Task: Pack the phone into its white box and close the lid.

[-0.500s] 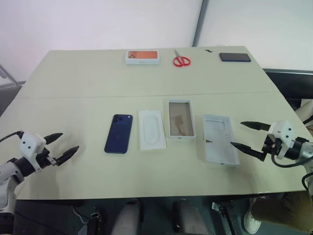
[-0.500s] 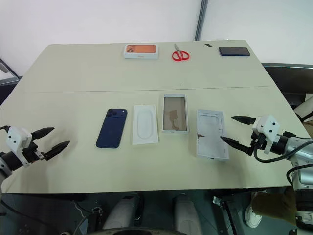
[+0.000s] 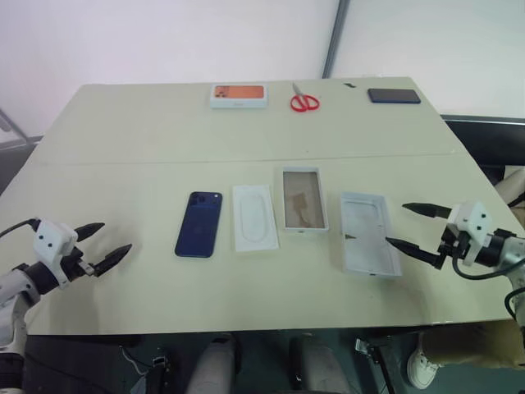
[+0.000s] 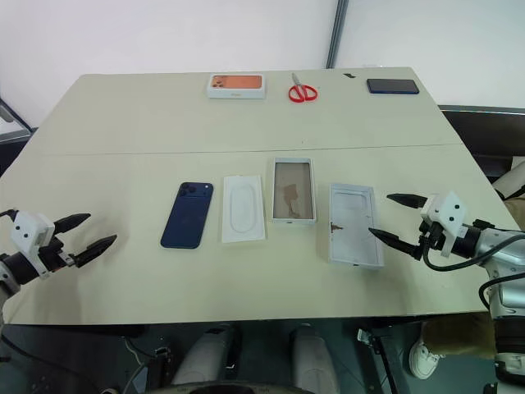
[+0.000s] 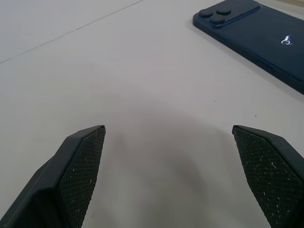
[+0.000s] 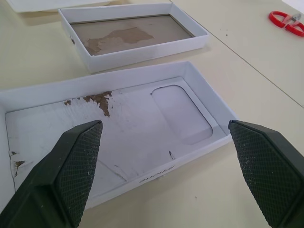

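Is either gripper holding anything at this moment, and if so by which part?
Nothing is held. The left gripper and right gripper both have open, empty jaws; the phone lies untouched on the table.

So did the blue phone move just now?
No. The phone lies in the same spot, just left of the flat white insert, same gap as before.
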Motion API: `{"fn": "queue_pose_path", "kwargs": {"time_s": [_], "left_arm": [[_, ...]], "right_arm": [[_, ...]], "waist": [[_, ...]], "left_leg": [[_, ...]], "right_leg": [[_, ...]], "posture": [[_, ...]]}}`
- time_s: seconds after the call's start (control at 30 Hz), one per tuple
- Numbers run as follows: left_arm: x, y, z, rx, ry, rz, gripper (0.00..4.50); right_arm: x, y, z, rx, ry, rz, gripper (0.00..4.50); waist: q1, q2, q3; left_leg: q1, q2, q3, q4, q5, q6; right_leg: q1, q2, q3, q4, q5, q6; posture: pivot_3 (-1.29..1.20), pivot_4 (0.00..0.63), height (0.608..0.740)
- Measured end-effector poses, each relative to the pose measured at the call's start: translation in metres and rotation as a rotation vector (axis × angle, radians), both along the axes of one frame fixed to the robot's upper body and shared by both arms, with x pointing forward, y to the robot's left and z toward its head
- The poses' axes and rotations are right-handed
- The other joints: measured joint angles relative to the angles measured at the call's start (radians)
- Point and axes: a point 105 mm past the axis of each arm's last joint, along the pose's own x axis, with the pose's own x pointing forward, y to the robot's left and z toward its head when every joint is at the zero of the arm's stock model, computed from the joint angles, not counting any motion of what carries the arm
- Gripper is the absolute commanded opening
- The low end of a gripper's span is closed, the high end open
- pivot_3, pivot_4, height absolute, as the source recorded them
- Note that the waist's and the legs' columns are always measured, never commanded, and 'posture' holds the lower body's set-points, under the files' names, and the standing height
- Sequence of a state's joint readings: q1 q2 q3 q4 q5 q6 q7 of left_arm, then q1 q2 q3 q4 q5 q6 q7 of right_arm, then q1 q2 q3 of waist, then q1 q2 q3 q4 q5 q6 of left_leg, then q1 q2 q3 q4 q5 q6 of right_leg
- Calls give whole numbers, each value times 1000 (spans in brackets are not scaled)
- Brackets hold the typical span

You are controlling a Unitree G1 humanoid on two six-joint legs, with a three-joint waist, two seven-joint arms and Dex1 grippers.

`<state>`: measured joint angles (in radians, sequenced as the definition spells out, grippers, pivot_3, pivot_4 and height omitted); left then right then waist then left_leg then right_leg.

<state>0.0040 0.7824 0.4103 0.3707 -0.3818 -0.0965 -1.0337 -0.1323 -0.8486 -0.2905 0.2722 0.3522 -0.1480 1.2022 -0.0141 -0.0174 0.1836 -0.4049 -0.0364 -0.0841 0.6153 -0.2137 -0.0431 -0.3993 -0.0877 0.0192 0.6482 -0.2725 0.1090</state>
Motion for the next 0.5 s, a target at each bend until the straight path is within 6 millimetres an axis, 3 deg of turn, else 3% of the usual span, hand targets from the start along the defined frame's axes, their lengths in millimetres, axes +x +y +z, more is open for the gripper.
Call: {"fn": "queue_pose_path", "kwargs": {"time_s": [0.5], "left_arm": [[7,-7,7,-17,2,-9,4500]], "right_arm": [[2,1,3,0,-11,5,4441]], "waist": [[0,0,0]], "left_leg": [[0,0,0,0,0,0]], "right_leg": [[0,0,0,0,0,0]], "posture": [[0,150,740]]}}
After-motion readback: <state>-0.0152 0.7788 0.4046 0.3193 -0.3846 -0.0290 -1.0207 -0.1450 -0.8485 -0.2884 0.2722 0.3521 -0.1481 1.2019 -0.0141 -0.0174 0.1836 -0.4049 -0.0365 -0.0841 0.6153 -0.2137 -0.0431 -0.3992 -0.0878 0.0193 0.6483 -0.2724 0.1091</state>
